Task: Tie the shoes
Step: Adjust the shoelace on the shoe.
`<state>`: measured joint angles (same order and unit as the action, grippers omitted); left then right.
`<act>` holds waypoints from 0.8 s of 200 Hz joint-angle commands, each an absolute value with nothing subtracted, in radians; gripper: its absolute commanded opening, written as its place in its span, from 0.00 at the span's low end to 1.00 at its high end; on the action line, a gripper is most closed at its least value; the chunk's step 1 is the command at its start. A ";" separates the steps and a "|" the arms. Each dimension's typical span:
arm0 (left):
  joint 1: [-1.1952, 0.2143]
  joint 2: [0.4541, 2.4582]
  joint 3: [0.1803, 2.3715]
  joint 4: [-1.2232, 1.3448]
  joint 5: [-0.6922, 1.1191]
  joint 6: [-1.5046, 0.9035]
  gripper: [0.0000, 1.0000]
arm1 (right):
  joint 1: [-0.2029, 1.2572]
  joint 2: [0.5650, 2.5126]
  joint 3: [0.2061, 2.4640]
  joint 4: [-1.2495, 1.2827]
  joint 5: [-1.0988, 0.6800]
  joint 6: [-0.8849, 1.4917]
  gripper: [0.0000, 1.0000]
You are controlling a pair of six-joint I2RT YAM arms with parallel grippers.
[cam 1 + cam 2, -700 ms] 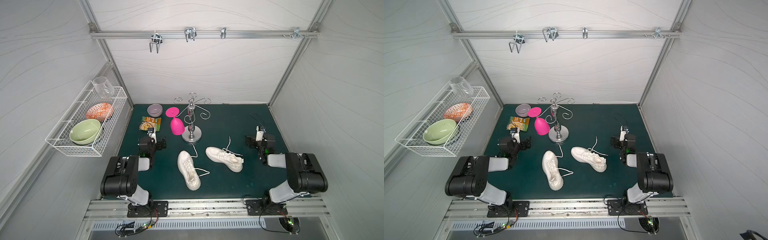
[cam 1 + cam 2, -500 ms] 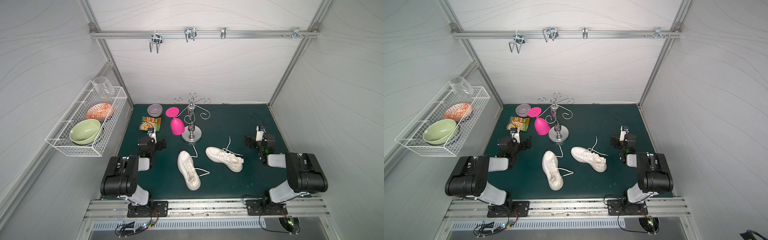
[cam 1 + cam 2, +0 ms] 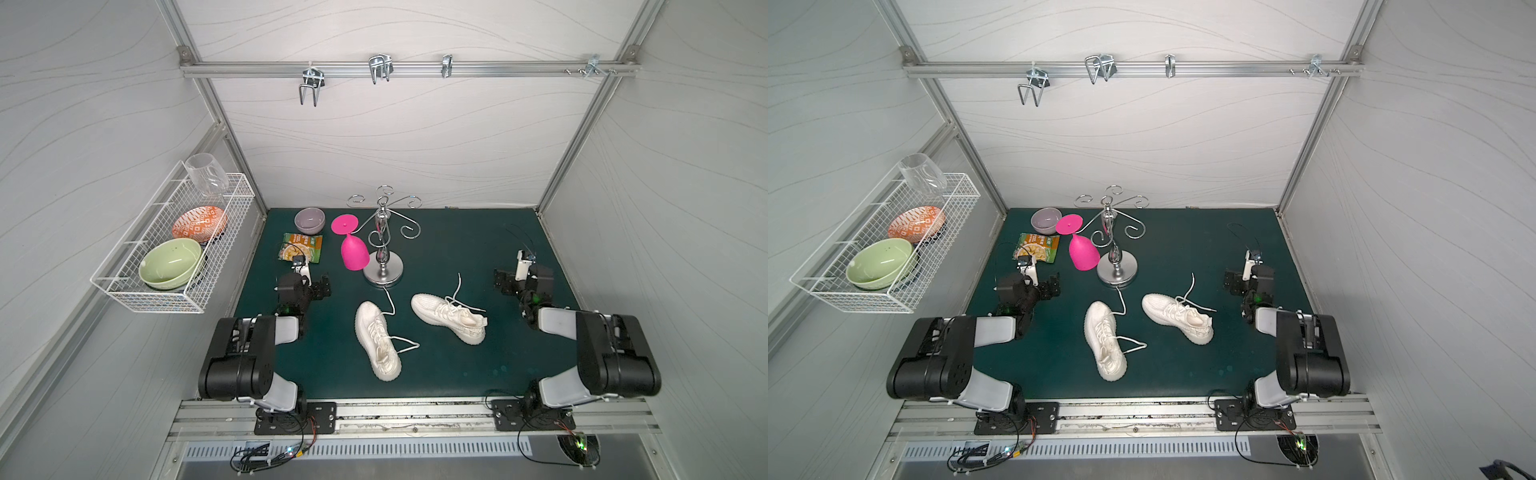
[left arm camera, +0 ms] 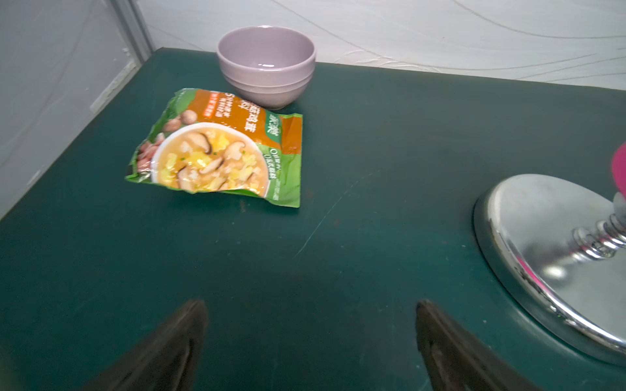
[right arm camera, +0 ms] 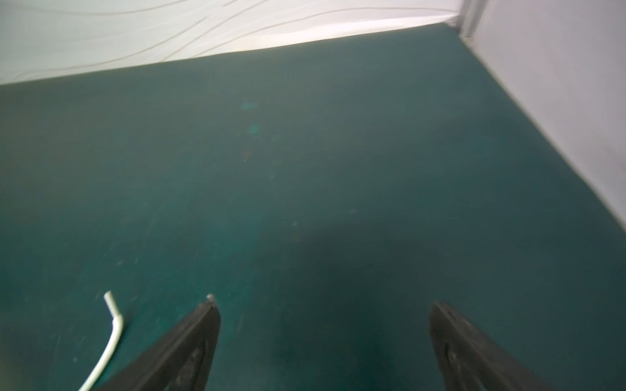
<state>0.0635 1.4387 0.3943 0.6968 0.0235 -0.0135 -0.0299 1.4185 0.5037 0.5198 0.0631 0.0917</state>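
- On the dark green table mat point(image 3: 457, 245), centre: pair of cream-white knit sneakers, soles down, set apart. The near shoe point(image 3: 376, 340) lies toward the L arm, the far shoe point(image 3: 449, 318) toward the R arm.
- Laces: loose on both, no knot or bow visible. One white lace point(image 3: 390, 299) trails to the round chrome stand base point(image 3: 383, 269).
- L gripper point(image 4: 310, 304): jaws fully apart, holding nothing, over bare mat. An orange-green soup packet point(image 4: 220, 149) lies ahead.
- R gripper point(image 5: 321, 301): jaws fully apart, holding nothing. A white lace end point(image 5: 111, 315) lies near one finger, apart from it.
- Change vs. prior frames: both arms shifted slightly. Shoes and laces are in the same pos.
- Meaning (est.): tying not yet begun. Next move is likely an approach to the lace ends.
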 commanded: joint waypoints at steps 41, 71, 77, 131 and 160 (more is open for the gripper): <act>0.061 0.815 0.450 0.092 -0.078 -0.379 0.93 | -0.030 1.083 0.841 -0.120 -0.130 0.367 0.99; 0.034 0.583 0.481 -0.275 0.113 -0.587 0.82 | 0.196 1.034 0.948 -0.416 -0.232 0.364 0.99; 0.015 0.541 0.482 -0.344 0.135 -0.628 0.81 | 0.265 1.025 0.947 -0.448 -0.231 0.366 0.99; -0.207 0.425 0.416 -0.490 0.324 -0.743 0.71 | 0.800 1.180 0.868 -0.440 -0.050 0.455 0.82; -0.304 0.489 0.379 -0.440 0.362 -0.735 0.71 | 0.969 1.411 0.938 -0.396 0.164 0.486 0.72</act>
<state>-0.2417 0.4484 0.3996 -0.4553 0.2890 -0.7086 0.8715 1.2705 0.8864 -0.3904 -0.0307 0.4362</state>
